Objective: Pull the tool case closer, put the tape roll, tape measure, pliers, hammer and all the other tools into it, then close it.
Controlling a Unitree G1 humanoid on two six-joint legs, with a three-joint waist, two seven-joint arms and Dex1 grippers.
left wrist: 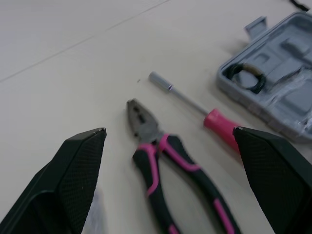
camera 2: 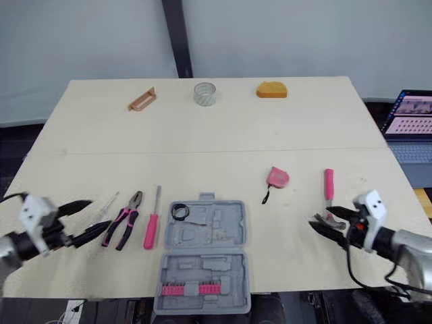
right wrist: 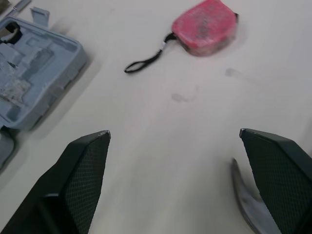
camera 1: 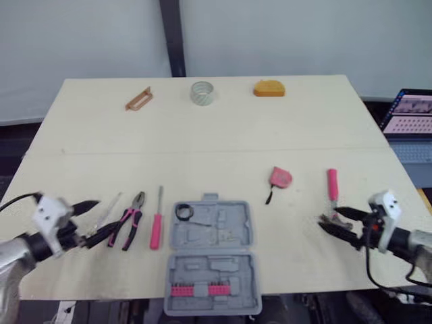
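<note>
The grey tool case (camera 1: 233,214) lies open at the table's front centre, a small black tape roll (camera 1: 185,212) in its far half. To its left lie a pink screwdriver (camera 1: 156,226), pink-and-black pliers (left wrist: 165,165) and a thin metal tool (camera 1: 108,210). My left gripper (camera 1: 101,218) is open just left of the pliers, well above the table. Right of the case lie the pink tape measure (right wrist: 207,27) and the pink-handled hammer (camera 1: 332,185). My right gripper (camera 1: 329,218) is open at the hammer's head (right wrist: 246,197), which sits beside one finger.
At the table's far edge stand a brown handle-shaped piece (camera 1: 138,99), a clear tape roll (camera 1: 202,92) and an orange object (camera 1: 269,88). A laptop (camera 1: 412,121) sits off the table's right side. The case's near half holds a row of pink bits (camera 1: 199,290).
</note>
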